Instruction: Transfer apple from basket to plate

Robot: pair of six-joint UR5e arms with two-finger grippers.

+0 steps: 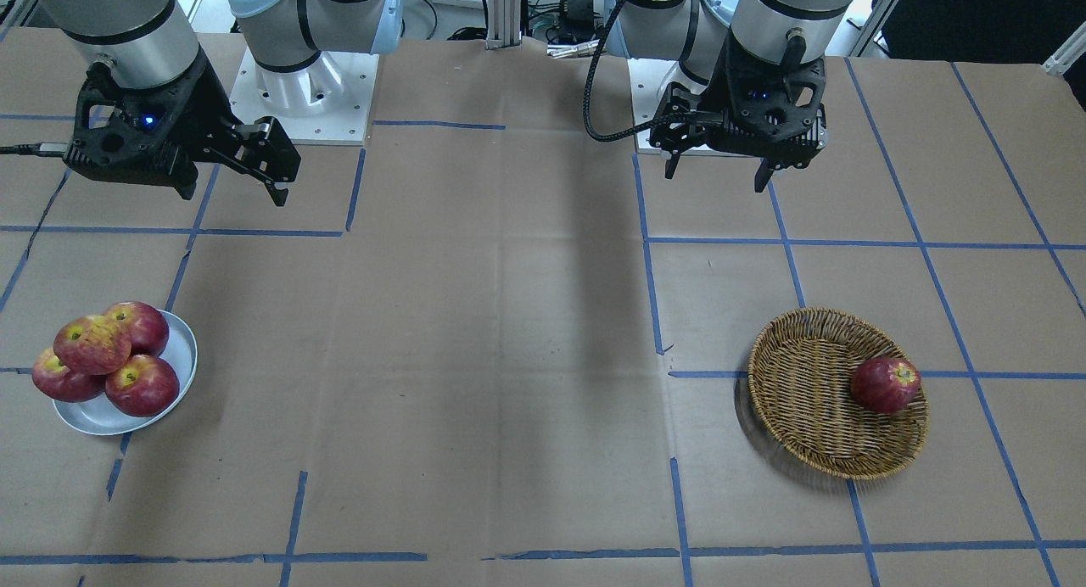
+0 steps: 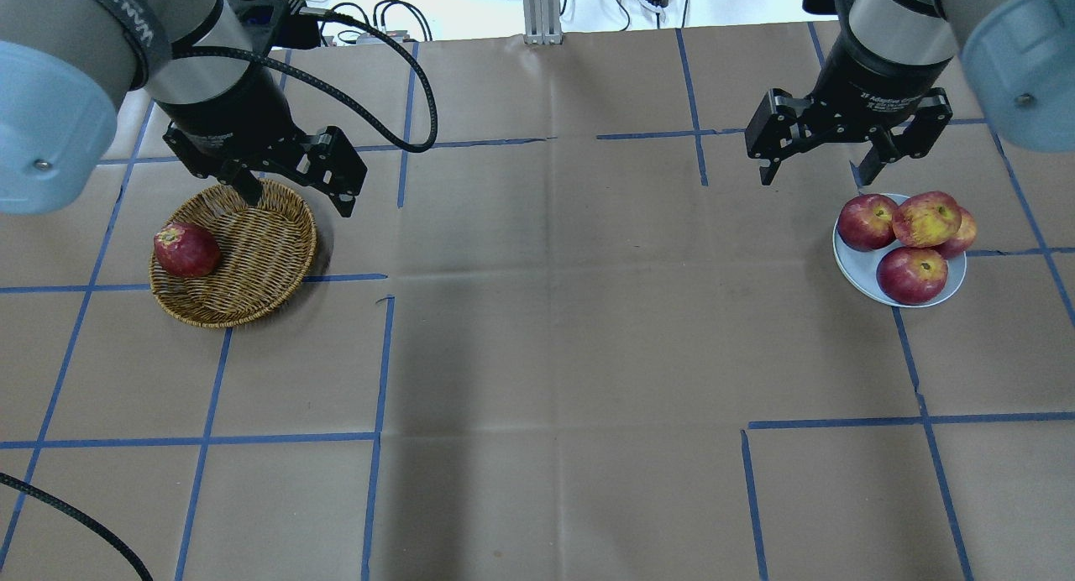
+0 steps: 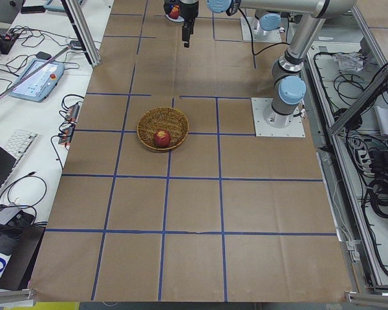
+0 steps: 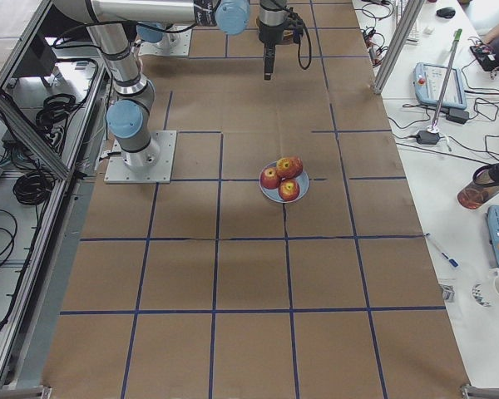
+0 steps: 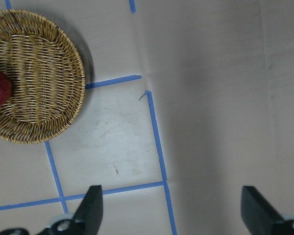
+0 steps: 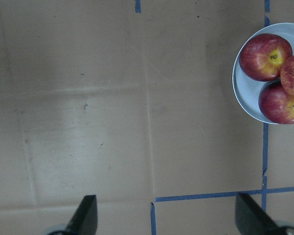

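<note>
The lighter pinkish-red apple (image 2: 926, 218) with yellow streaks lies on top of three darker red apples on the white-grey plate (image 2: 855, 272), also in the front view (image 1: 92, 343) on the plate (image 1: 182, 354). The wicker basket (image 2: 260, 253) holds one dark red apple (image 2: 186, 249) at its rim. My left gripper (image 2: 298, 199) is open and empty, above the table right of the basket. My right gripper (image 2: 816, 176) is open and empty, above the table left of the plate. The left wrist view shows the basket (image 5: 44, 93); the right wrist view shows the plate (image 6: 237, 93).
Brown paper with blue tape lines covers the table (image 2: 546, 329). The left arm's black cable (image 2: 403, 69) loops beside its wrist. Both arm bases (image 1: 297, 86) stand at the robot's edge of the table.
</note>
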